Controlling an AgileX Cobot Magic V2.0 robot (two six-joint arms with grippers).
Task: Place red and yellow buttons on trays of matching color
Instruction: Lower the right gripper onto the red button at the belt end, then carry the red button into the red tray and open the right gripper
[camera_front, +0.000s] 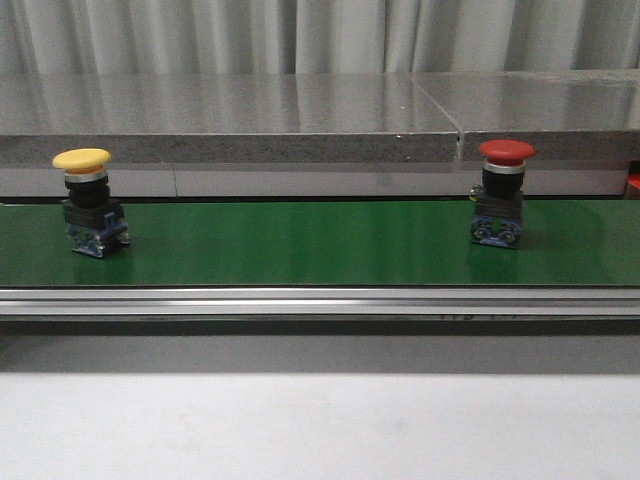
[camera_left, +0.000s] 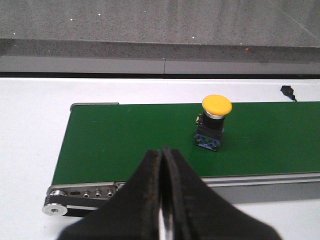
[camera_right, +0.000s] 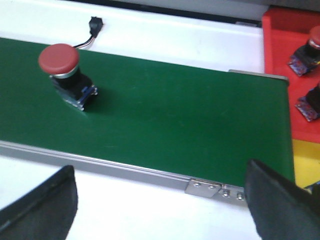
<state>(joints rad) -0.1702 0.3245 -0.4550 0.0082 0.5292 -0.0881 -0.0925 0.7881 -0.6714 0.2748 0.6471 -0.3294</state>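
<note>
Red button (camera_right: 67, 75) and yellow button (camera_front: 90, 200) both stand upright on the green conveyor belt (camera_front: 300, 245), red toward the belt's right end, yellow toward its left end, well apart. Each looks like rigid plastic: smooth domed cap, narrower black body, blue contact block at the base. Probably light and top-heavy, so it could tip if nudged; the cap looks slippery, so the squarer black body seems the better hold. Red tray (camera_right: 280, 35) sits just past the belt's right end with buttons already in it; a yellow tray (camera_right: 306, 160) edge lies beside it. Right gripper (camera_right: 160, 205) hangs near the belt's front rail, fingers wide apart, empty. Left gripper (camera_left: 161, 200) fingers pressed together, holding nothing.
</note>
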